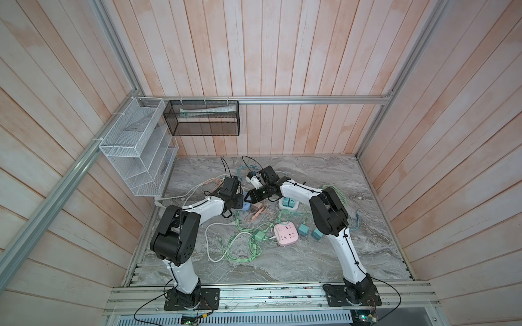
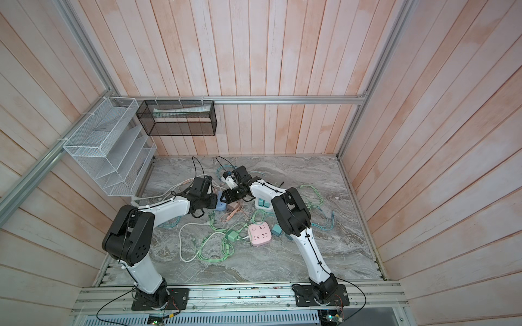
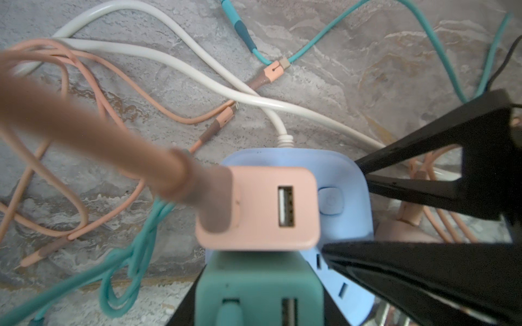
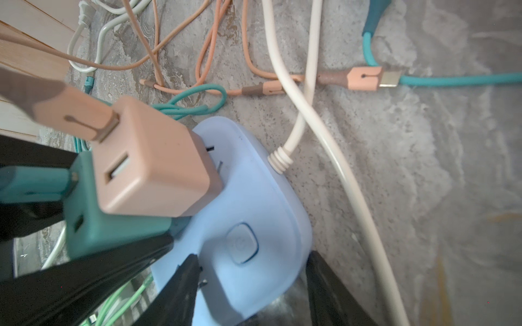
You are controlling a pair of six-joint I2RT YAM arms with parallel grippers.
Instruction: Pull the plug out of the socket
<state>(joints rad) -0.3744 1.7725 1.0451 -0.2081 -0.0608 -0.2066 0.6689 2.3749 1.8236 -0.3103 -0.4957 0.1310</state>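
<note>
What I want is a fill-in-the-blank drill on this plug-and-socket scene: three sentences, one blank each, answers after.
1. The socket holding the pink plug is coloured ___.
2. The left fingers clamp a second plug, coloured ___.
3. The right fingers stand either side of the socket's power ___.

Missing words: blue; teal; button.
</note>
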